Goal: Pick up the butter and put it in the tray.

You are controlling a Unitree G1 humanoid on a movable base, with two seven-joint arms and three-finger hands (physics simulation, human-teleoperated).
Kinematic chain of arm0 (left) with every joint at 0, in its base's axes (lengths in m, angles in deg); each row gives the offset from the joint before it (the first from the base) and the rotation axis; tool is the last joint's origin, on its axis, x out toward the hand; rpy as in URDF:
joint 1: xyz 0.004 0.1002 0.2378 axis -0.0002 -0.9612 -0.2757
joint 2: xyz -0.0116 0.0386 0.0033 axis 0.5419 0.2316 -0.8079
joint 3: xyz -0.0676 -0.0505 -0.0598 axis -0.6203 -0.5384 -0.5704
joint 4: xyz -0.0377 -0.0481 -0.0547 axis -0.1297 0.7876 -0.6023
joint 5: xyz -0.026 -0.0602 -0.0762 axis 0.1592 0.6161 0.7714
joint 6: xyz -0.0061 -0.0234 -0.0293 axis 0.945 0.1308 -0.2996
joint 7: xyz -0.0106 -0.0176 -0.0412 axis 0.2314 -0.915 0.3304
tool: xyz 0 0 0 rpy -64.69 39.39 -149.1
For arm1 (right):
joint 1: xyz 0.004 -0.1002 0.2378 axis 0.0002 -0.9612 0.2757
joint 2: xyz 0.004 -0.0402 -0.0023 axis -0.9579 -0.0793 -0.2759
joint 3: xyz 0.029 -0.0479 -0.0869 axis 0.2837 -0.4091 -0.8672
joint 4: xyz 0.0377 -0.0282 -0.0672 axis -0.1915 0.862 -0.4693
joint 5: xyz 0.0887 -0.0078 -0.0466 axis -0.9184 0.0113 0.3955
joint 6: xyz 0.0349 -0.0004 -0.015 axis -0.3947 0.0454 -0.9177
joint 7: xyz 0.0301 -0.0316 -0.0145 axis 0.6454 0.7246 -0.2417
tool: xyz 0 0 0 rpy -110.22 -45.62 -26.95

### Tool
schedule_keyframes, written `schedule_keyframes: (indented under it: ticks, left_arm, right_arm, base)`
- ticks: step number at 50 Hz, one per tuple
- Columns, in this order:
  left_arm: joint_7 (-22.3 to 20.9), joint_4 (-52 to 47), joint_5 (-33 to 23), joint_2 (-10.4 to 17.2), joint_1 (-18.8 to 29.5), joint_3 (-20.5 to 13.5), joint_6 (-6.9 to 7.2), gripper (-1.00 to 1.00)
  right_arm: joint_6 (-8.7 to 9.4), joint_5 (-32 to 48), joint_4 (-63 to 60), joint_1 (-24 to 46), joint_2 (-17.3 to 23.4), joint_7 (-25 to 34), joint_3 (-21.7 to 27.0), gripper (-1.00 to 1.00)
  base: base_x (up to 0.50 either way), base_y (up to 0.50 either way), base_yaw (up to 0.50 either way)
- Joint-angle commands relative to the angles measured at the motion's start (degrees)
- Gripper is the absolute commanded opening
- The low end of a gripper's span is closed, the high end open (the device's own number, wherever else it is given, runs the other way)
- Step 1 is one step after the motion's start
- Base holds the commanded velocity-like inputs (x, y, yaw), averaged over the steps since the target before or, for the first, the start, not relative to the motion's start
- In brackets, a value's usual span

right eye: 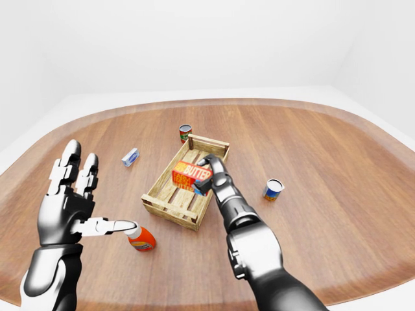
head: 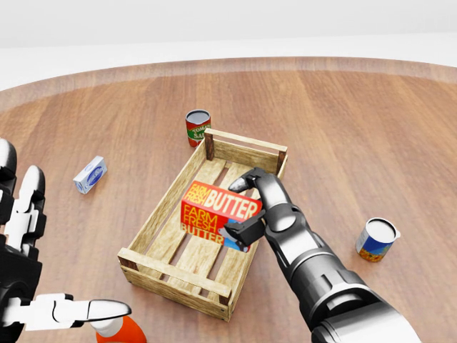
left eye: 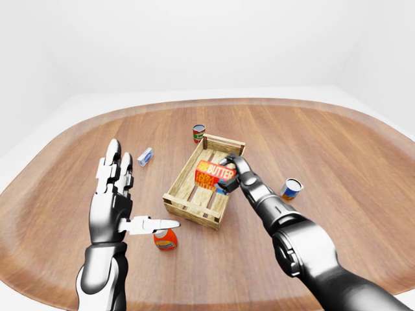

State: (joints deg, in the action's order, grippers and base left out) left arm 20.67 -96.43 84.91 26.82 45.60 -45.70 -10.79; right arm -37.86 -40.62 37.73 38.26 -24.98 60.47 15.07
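I note the butter (head: 218, 209) is inside the tray's (head: 156, 214) outline, held above the slats or nearly on them; I cannot tell whether its underside touches. Its long axis runs roughly across the tray's width, tilted slightly down toward the right of the head view, printed face up. My right hand (head: 250, 207) has its fingers closed round the box's right-hand end, one finger over the top edge and the thumb below, so the box lies to the left of that hand and directly over the slats. In my judgement the coming move turns on that: a short lowering and release, with little sideways correction needed. My left hand (left eye: 117, 194) is well apart at the left, fingers spread and holding nothing, its thumb near an orange bottle (left eye: 165, 240). A red can (head: 198, 127) stands just beyond the tray's far corner, a blue-labelled can (head: 376, 240) to the right, a small blue-and-white box (head: 90, 174) to the left.
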Motion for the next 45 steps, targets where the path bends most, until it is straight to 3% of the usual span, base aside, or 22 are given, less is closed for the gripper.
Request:
schedule_keyframes:
  ticks: [1,16,23,34,45]
  left_arm:
    - [2.37,2.45,0.17,-0.28,1.72,0.02,0.00,1.00]
    - [2.28,2.92,0.65,-0.09,2.29,-0.64,0.00,1.00]
    - [2.28,2.85,0.64,-0.14,2.14,-0.54,0.00,1.00]
    - [2.26,2.92,0.81,-0.07,2.35,-0.78,0.00,1.00]
    - [2.16,3.00,0.76,-0.12,2.24,-0.60,0.00,1.00]
  right_arm:
    - [0.00,1.10,0.76,1.20,-1.68,-4.40,2.58,-1.00]
    - [0.00,3.24,1.39,1.82,-2.58,-5.69,2.53,-1.00]
    - [-2.31,4.29,1.74,1.46,-3.08,-6.57,2.92,-1.00]
    - [-4.32,5.56,2.17,1.20,-3.77,-7.70,3.18,-1.00]
    - [-4.42,6.27,2.43,1.12,-4.75,-7.40,3.76,-1.00]
  base:
    - [0.00,0.00,0.00]
    - [0.00,0.00,0.00]
    - [0.00,0.00,0.00]
    - [0.00,0.00,0.00]
    - [0.00,0.00,0.00]
